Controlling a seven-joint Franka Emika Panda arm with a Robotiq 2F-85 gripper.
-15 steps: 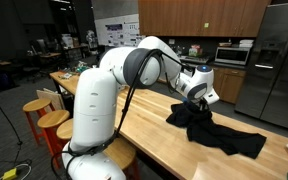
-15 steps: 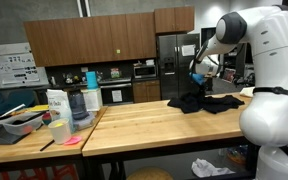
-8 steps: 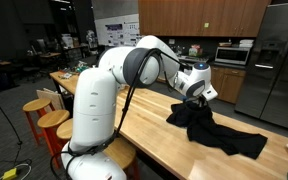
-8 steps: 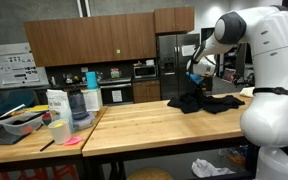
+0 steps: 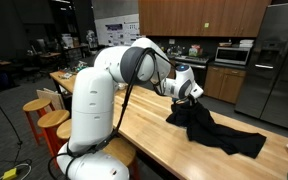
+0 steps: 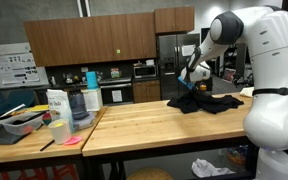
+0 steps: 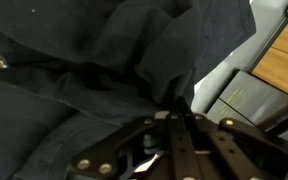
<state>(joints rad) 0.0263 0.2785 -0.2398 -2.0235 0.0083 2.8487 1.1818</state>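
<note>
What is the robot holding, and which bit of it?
The end effector pinches the black garment by a bunched fold at one end; the rest lies on the wooden table.

Table: long light wooden counter (image 6: pixel 134 128) in both exterior views.
At 2 o'clock: crumpled black cloth (image 6: pixel 209 103) on the wood.
At 9 o'clock: carton (image 6: pixel 56 104), cup (image 6: pixel 59 131), grey tray (image 6: pixel 19 122), pink note (image 6: pixel 72 141).

Black cloth (image 5: pixel 210 128) — pale wood table (image 5: pixel 150 131)

Bare tabletop (image 6: pixel 134 125) beside the cloth (image 6: pixel 209 102) — containers (image 6: pixel 56 108) well apart.
</note>
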